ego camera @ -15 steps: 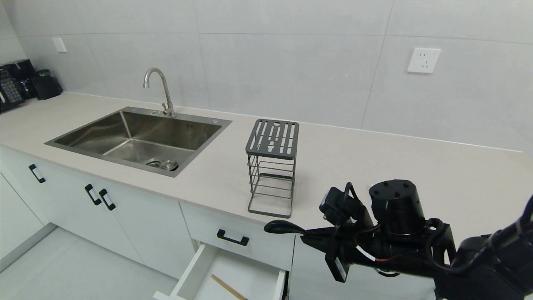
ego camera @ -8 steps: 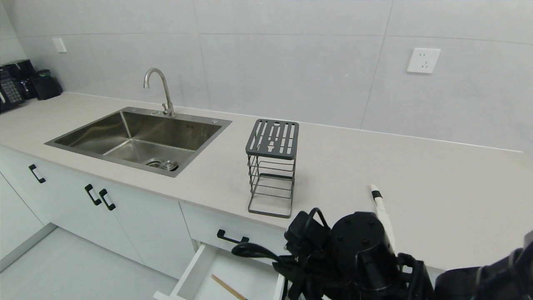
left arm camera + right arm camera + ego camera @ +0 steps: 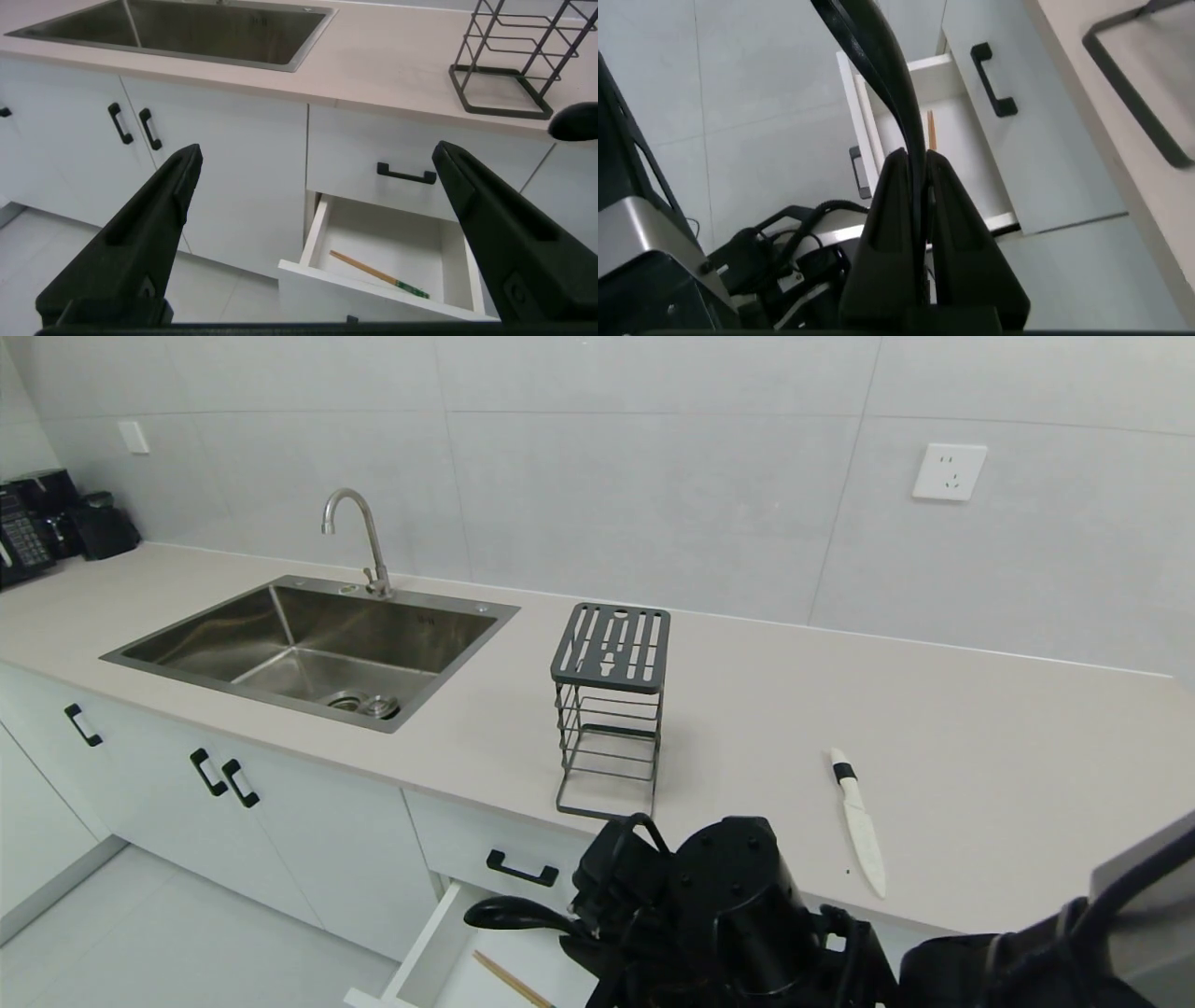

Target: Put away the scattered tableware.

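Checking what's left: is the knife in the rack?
No, the knife lies flat on the counter, apart from the rack.

R claw (image 3: 917, 173) grips black long-handled spoon (image 3: 509, 915): fingers closed on the handle, shaft curving out past claw tips, oval bowl at far end, roughly level, in the air, touching nothing else. Directly below claw & spoon: white pull-out drawer (image 3: 316, 238), open, black bar handle on cabinet front just above it. Inside, below claw: thin wooden chopstick w/ greenish tip (image 3: 378, 274), flat, diagonal on drawer floor; can't tell if one or a pair. White knife w/ black band (image 3: 859, 821): flat on counter (image 3: 980, 756), well apart from claw, behind it & to robot's right, pointed end toward counter's front edge, banded end toward wall.
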### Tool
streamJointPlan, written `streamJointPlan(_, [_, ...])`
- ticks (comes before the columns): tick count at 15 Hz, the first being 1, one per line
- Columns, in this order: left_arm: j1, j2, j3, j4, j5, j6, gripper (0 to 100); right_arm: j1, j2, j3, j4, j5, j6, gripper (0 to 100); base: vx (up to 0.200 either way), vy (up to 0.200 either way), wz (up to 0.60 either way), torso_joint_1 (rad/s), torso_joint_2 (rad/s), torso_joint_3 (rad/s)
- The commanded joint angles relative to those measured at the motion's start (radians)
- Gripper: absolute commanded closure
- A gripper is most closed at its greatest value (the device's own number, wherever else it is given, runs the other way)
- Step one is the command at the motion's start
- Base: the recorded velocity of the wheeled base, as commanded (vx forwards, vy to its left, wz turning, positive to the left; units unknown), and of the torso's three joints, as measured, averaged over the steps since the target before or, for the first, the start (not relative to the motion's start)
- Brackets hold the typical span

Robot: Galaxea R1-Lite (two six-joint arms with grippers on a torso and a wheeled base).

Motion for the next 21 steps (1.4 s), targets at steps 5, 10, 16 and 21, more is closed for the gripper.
streamJointPlan(5, [0.000,0.001,0.000,0.000,0.000,0.000,0,-0.008,0.112,-0.091,-0.006,0.005,-0.003,100,0.000,0.000,0.00,0.000,0.00,0.000])
streamJointPlan(10, [0.000,0.001,0.000,0.000,0.000,0.000,0,-0.015,0.178,-0.128,-0.005,0.004,-0.029,100,0.000,0.000,0.00,-0.187,0.36,0.180])
streamJointPlan(16, [0.000,0.001,0.000,0.000,-0.002,0.000,0,-0.020,0.221,-0.170,-0.003,0.005,-0.045,100,0.000,0.000,0.00,-0.264,0.53,0.254])
streamJointPlan(21, [0.000,0.001,0.000,0.000,0.000,0.000,0,-0.023,0.256,-0.214,-0.005,0.014,-0.046,100,0.000,0.000,0.00,-0.259,0.50,0.241])
